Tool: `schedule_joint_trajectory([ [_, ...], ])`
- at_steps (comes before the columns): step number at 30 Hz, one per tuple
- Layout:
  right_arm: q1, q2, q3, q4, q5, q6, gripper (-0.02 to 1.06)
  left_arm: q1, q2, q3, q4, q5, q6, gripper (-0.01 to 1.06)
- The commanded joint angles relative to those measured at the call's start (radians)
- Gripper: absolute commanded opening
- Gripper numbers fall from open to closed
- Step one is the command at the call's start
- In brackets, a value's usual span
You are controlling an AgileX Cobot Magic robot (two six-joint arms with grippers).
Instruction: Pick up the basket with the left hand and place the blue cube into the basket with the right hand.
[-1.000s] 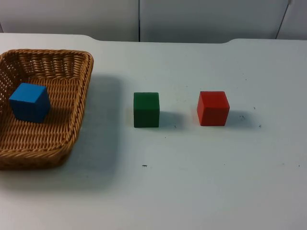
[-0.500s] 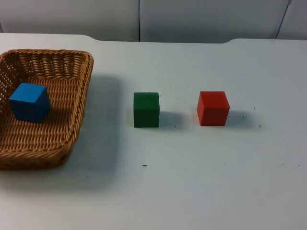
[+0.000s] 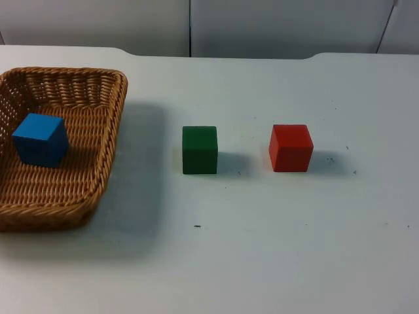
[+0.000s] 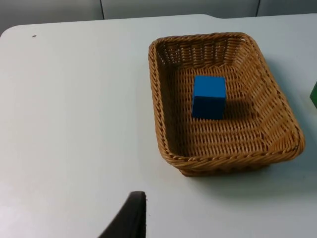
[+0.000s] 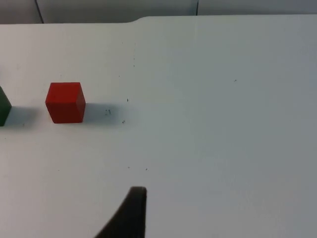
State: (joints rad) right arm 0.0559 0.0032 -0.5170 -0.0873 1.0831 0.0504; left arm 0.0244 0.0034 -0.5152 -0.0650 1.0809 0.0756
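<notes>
Jaws' state can't be told on either gripper; blue cube [image 3: 40,139] sits inside wicker basket [image 3: 105,176], green cube [image 3: 200,150] and red cube [image 3: 291,148] at its 3 o'clock

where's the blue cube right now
The blue cube sits inside the wicker basket at the table's left side in the top view, left of the green cube.

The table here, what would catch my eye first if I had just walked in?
Probably the wicker basket at the table's left edge, with a blue cube sitting inside it. Next, the green cube near the middle and the red cube to its right, standing apart in a row.
</notes>
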Motion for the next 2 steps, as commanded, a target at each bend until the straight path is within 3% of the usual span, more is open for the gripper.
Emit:
schedule_joint_trajectory([
  [1, -0.018, -0.003, 0.009, -0.011, -0.005, 0.003, 1.05, -0.008, -0.003, 0.002, -0.003, -0.002, -0.001, 1.05],
  [2, -0.03, -0.003, 0.009, -0.011, -0.005, 0.003, 1.05, -0.008, -0.003, 0.002, -0.003, -0.002, -0.001, 1.05],
])
